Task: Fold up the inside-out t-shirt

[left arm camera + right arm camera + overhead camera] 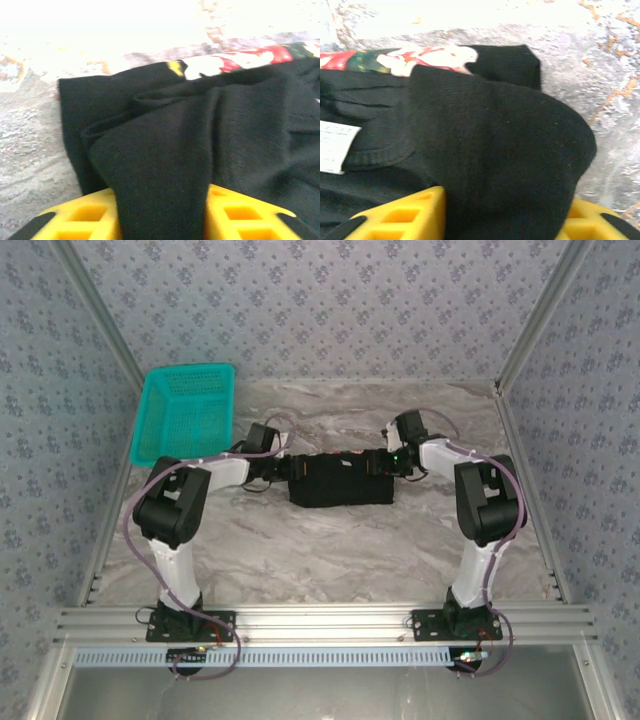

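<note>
The near half of the counter [330, 560] lies bare and passable, the black t-shirt [340, 488] covers the middle strip, and the teal basket [185, 412] blocks the far left corner against the wall.

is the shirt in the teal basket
No, the shirt lies folded on the table, apart from the basket at the far left corner.

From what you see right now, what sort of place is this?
Probably a robot test booth, not a home: two robot arms bolted to a metal rail, patterned walls closing in a marble-look table, and a black t-shirt lying on it.
</note>
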`<state>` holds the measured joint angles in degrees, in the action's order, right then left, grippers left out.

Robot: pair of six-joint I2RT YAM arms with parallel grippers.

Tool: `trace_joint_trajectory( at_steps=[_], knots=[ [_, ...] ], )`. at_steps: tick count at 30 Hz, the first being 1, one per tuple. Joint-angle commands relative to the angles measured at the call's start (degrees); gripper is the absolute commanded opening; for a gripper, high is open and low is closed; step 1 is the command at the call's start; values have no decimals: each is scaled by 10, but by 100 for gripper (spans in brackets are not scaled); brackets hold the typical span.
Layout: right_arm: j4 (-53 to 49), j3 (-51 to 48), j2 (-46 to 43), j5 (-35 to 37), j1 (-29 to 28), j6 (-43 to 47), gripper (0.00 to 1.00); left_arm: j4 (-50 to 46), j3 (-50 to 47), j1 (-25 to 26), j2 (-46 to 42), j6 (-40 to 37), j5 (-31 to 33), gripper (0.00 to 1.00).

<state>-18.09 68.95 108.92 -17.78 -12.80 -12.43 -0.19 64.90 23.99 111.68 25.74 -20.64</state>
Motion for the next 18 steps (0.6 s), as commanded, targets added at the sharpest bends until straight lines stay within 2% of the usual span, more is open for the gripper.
trace_joint_trajectory(
  at_steps=[1,5,10,14,18],
  knots=[
    [-20,24,-13,47,13,4,48,-10,30,-6,1,9,51,45],
    [-45,35,-47,56,27,13,59,-58,46,-8,-22,-1,96,55],
    [-91,29,-113,86,18,30,70,-104,36,-1,-90,-4,112,71],
    [-96,-1,-157,90,-45,16,71,-104,6,26,-145,-2,87,75],
    [-68,-34,-142,40,-97,-38,68,-97,3,73,-145,-15,43,74]
  ],
)
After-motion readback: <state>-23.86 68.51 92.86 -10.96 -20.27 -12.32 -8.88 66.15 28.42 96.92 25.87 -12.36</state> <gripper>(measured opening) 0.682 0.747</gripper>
